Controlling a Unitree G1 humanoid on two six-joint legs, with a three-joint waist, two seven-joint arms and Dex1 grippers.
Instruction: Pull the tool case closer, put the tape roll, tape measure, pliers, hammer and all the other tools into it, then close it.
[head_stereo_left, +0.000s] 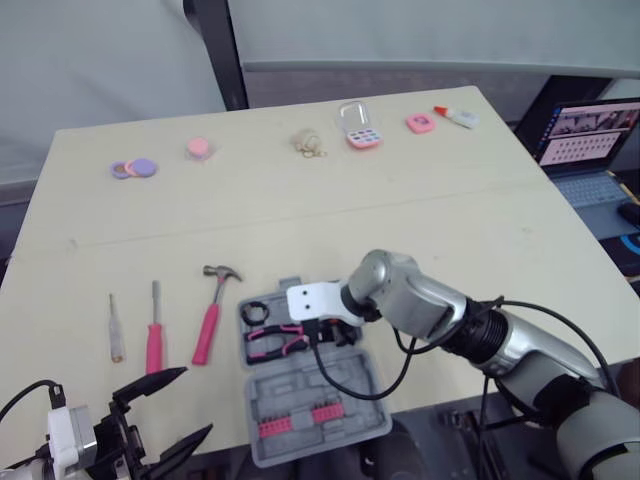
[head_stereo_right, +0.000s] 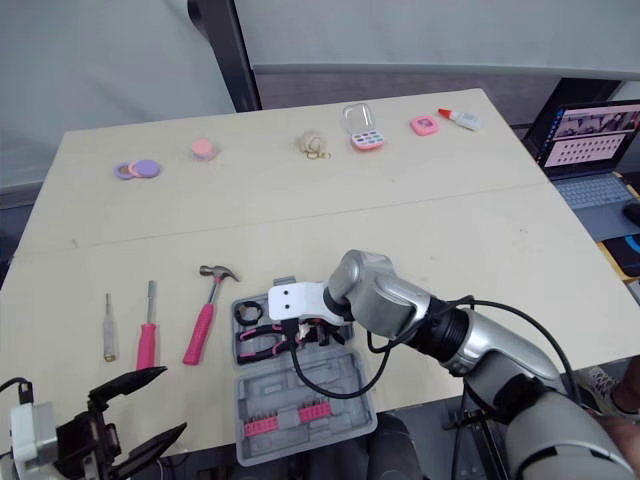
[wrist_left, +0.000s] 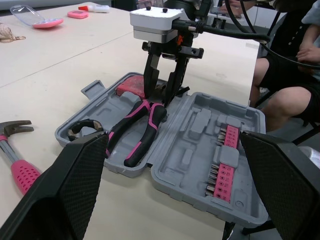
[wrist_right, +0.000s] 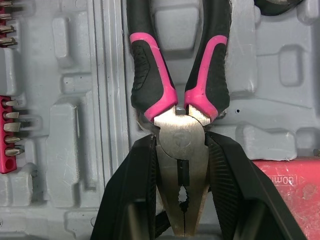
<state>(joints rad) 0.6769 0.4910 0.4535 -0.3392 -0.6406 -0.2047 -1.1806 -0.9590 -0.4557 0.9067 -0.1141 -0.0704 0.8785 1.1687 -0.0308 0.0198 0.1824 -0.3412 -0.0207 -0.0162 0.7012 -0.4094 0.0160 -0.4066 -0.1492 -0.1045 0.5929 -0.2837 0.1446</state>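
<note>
The grey tool case (head_stereo_left: 330, 405) lies open at the table's front edge. In its far half lie a black tape roll (head_stereo_left: 253, 312), a red tape measure (wrist_left: 131, 86) and the pink-handled pliers (head_stereo_left: 275, 340). My right gripper (wrist_left: 161, 95) points down into the case, its fingers around the pliers' steel head (wrist_right: 181, 145). On the table left of the case lie a pink-handled hammer (head_stereo_left: 213, 310), a pink screwdriver (head_stereo_left: 154, 335) and a small pale screwdriver (head_stereo_left: 116, 330). My left gripper (head_stereo_left: 197, 401) hangs open and empty off the table's front-left edge.
Pink bit strips (head_stereo_left: 295, 420) sit in the case's near half. Small pink and purple items (head_stereo_left: 134, 168), a keyring (head_stereo_left: 308, 143), a pink box (head_stereo_left: 360, 130) and a glue bottle (head_stereo_left: 456, 117) line the far edge. A laptop (head_stereo_left: 590, 140) stands right. A seated person (wrist_left: 290, 60) is beside the table.
</note>
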